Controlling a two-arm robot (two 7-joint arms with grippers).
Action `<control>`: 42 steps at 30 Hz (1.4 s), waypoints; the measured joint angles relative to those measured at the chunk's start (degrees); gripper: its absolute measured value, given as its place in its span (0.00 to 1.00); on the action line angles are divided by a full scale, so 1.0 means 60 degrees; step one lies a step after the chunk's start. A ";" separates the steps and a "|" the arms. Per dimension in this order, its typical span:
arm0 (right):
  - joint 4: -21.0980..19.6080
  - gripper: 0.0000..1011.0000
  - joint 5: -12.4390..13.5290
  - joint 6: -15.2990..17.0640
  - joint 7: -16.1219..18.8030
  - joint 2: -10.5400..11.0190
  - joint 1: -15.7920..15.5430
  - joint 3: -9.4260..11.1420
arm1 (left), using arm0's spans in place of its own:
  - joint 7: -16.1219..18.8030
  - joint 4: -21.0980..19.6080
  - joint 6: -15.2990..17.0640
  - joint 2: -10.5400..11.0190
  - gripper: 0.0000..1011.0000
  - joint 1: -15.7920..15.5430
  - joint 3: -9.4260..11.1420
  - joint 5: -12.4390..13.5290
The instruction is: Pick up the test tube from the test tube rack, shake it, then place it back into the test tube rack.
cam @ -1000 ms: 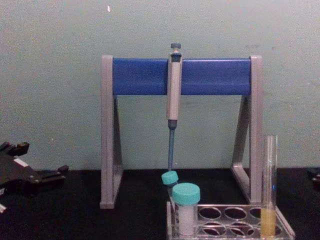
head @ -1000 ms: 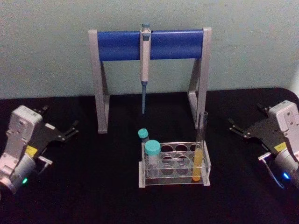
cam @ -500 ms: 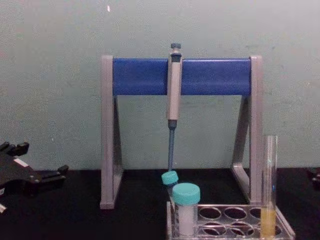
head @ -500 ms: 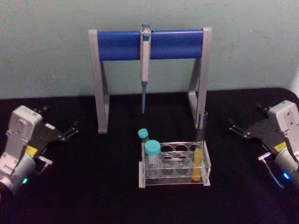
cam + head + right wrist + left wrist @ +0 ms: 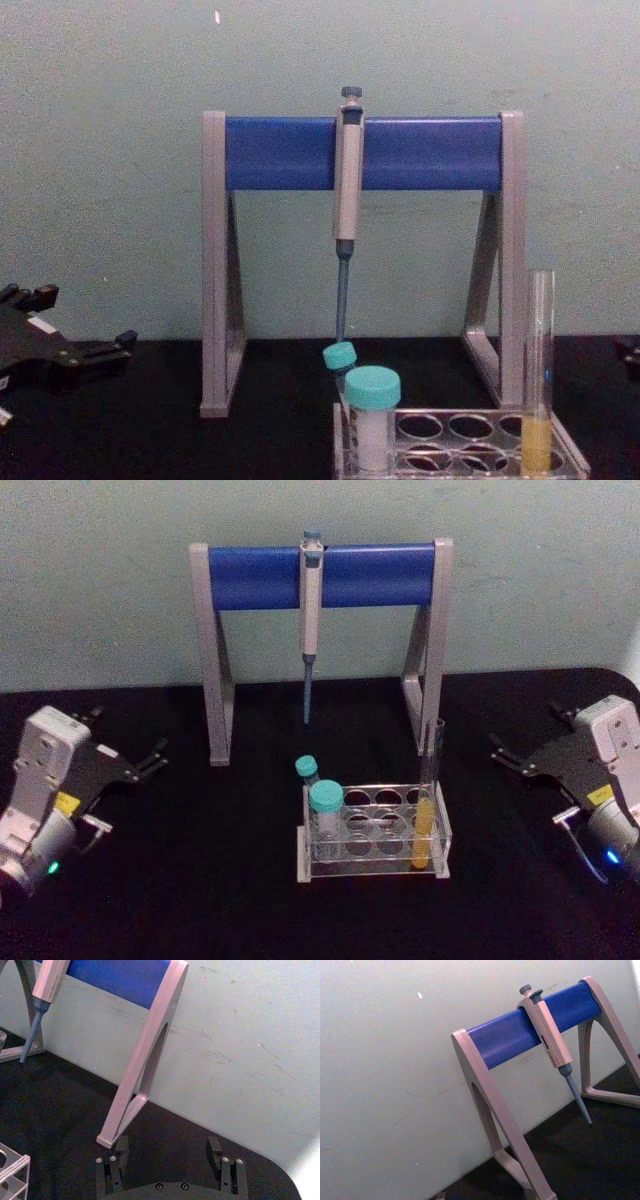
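At right in the test tube rack (image 5: 368, 868) stands the test tube (image 5: 429, 790); pipette stand (image 5: 262, 577) behind.

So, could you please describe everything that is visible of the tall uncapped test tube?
The test tube is tall, slender and uncapped, and looks like clear glass. Yellow-orange liquid fills its lower part; the rest looks empty. It stands nearly upright in the front right corner hole of the test tube rack, rising well above it. Only the rack touches it. The left tool and the right tool are open, far off at either side.
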 joint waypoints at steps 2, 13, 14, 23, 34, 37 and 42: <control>0.0000 0.99 0.0000 0.0000 0.0000 0.0000 0.0000 0.0000 | 0.0000 0.0000 0.0000 0.0000 0.99 0.0000 0.0000 0.0000; -0.0013 0.99 -0.0020 -0.0018 0.0009 -0.0059 -0.0074 0.0170 | 0.0000 0.0000 0.0000 0.0000 0.99 0.0000 0.0000 0.0000; -0.0018 0.99 -0.0002 -0.0046 0.0050 -0.0082 -0.0106 0.0243 | 0.0000 0.0000 0.0000 0.0000 0.99 0.0000 0.0000 0.0000; -0.0102 0.99 0.0303 -0.0343 0.0585 -0.0090 -0.0310 0.0593 | 0.0000 0.0000 0.0000 0.0000 0.99 0.0000 0.0000 0.0000; -0.0478 0.99 0.1102 -0.1273 0.1837 0.0169 -0.0985 0.1117 | 0.0000 -0.0001 0.0000 0.0000 0.99 0.0000 0.0000 0.0000; -0.0543 0.99 0.1270 -0.1456 0.2129 0.0246 -0.1129 0.1216 | 0.0000 0.0000 0.0000 0.0000 0.99 0.0000 0.0000 0.0000; -0.0681 0.99 0.1596 -0.1782 0.2747 0.0391 -0.1398 0.1390 | 0.0000 0.0000 0.0000 0.0000 0.99 0.0000 0.0000 0.0000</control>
